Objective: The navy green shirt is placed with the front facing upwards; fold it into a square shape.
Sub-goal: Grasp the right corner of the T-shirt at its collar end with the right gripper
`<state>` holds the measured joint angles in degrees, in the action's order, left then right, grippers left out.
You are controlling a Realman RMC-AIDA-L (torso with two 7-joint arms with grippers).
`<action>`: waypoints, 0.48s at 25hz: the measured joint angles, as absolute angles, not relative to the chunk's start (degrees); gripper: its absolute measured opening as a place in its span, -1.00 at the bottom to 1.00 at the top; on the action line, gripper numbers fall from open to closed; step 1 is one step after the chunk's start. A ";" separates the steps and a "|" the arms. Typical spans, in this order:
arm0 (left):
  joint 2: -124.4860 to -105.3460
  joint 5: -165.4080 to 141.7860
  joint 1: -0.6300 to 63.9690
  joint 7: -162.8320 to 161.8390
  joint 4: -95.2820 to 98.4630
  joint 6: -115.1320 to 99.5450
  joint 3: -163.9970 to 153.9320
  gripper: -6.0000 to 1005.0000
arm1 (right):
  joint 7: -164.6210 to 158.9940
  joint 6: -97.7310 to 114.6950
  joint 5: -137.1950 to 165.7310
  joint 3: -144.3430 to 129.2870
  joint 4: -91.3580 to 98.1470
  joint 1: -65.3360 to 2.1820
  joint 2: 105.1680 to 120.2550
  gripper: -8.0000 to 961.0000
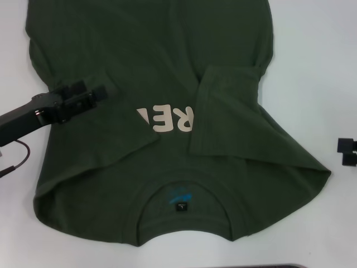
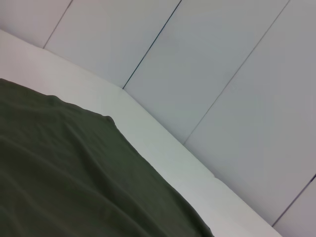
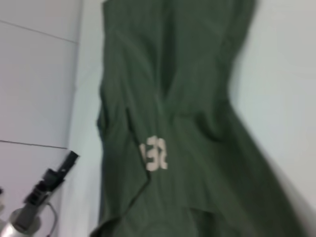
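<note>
The navy green shirt (image 1: 156,56) lies flat on the white table (image 1: 318,67), front up, with its collar (image 1: 181,192) and black tag (image 1: 181,207) nearest me. Both sleeves are folded inward: the left flap (image 1: 120,131) and the right flap (image 1: 228,111) cover part of the cream lettering (image 1: 167,117). My left gripper (image 1: 92,94) sits over the left flap's upper edge. My right gripper (image 1: 347,152) shows only at the table's right edge, off the cloth. The right wrist view shows the shirt (image 3: 173,123) with its lettering (image 3: 154,154), and the left arm (image 3: 47,185) beyond it. The left wrist view shows shirt cloth (image 2: 74,182), the table and a pale panelled wall.
White table (image 2: 148,133) surrounds the shirt on both sides. A pale panelled wall (image 2: 207,59) rises behind the table's far edge. A dark cable (image 1: 17,159) hangs from the left arm near the table's left edge.
</note>
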<state>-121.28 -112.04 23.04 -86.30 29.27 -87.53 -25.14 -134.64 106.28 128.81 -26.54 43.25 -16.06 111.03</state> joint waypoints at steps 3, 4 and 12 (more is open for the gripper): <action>-121.28 -112.04 22.93 -86.27 29.27 -87.39 -25.13 0.77 | -135.18 105.88 131.97 -25.57 43.26 -16.45 110.76 0.56; -121.27 -112.05 22.91 -86.26 29.26 -87.38 -25.13 0.77 | -135.29 105.68 132.53 -25.41 43.26 -16.49 110.76 0.56; -121.19 -112.05 22.93 -86.07 29.27 -87.28 -25.04 0.77 | -135.69 102.98 134.62 -25.88 42.65 -16.63 111.20 0.56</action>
